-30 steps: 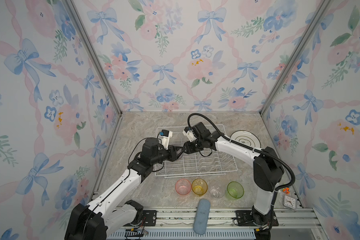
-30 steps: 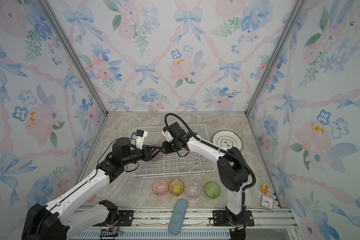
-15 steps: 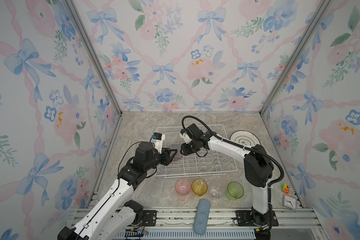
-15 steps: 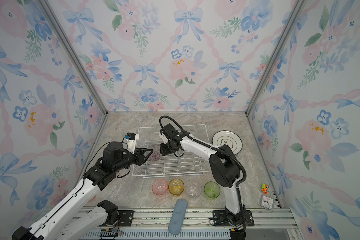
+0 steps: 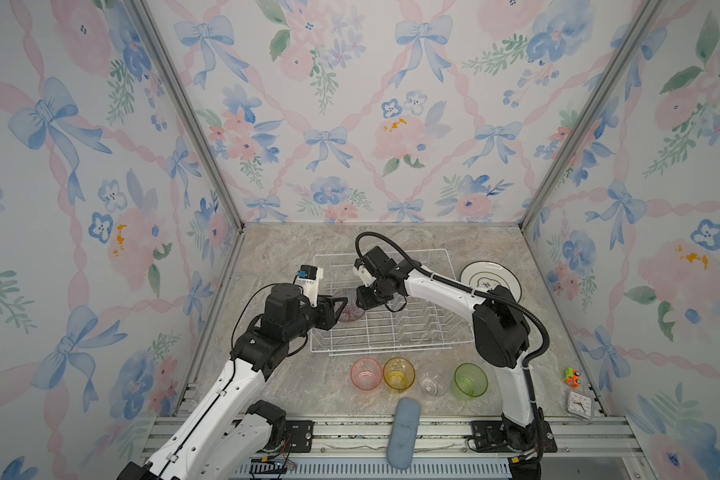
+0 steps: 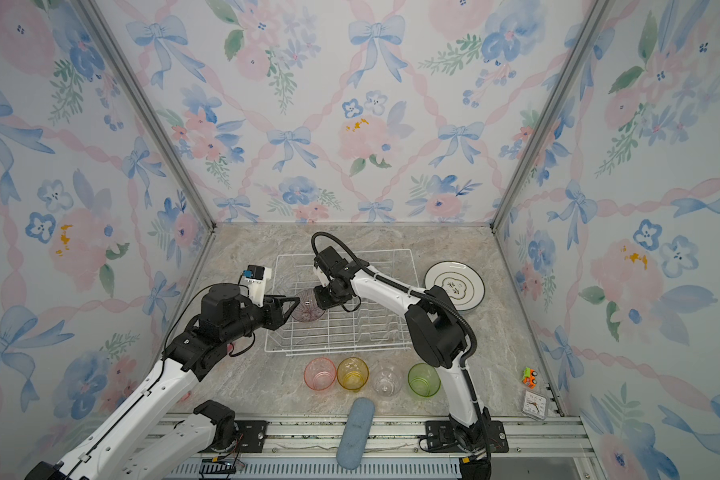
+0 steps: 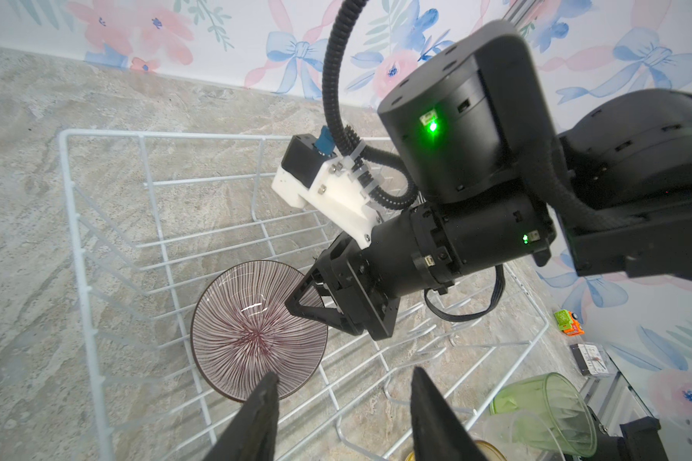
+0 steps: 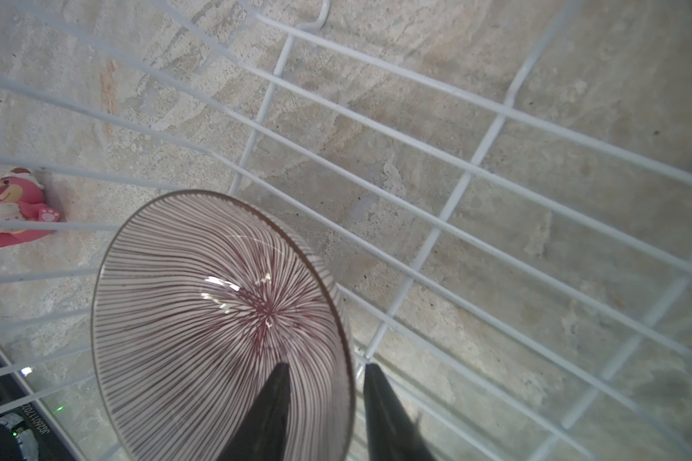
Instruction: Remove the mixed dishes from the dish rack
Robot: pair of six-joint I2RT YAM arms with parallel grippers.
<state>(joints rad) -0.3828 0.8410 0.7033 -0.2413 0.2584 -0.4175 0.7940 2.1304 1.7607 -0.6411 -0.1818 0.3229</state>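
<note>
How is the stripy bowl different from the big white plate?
The stripy bowl sits inside the wire rack; the plate lies flat on the table beside it. The bowl is deep, with thin dark-pink lines; the plate is shallow and white with a dark rim. The bowl looks smaller than the plate. Both are round.

The left arm (image 5: 229,386) and right arm (image 5: 441,286) share glossy white links between bulky black joints, a ribbed black hose (image 7: 332,80) runs to the right one's white, screw-fastened camera bracket (image 7: 332,195), small green lights (image 7: 431,127) glow on its housings, and the tapered black gripper fingers (image 7: 262,415) look possibly rubber-coated.
</note>
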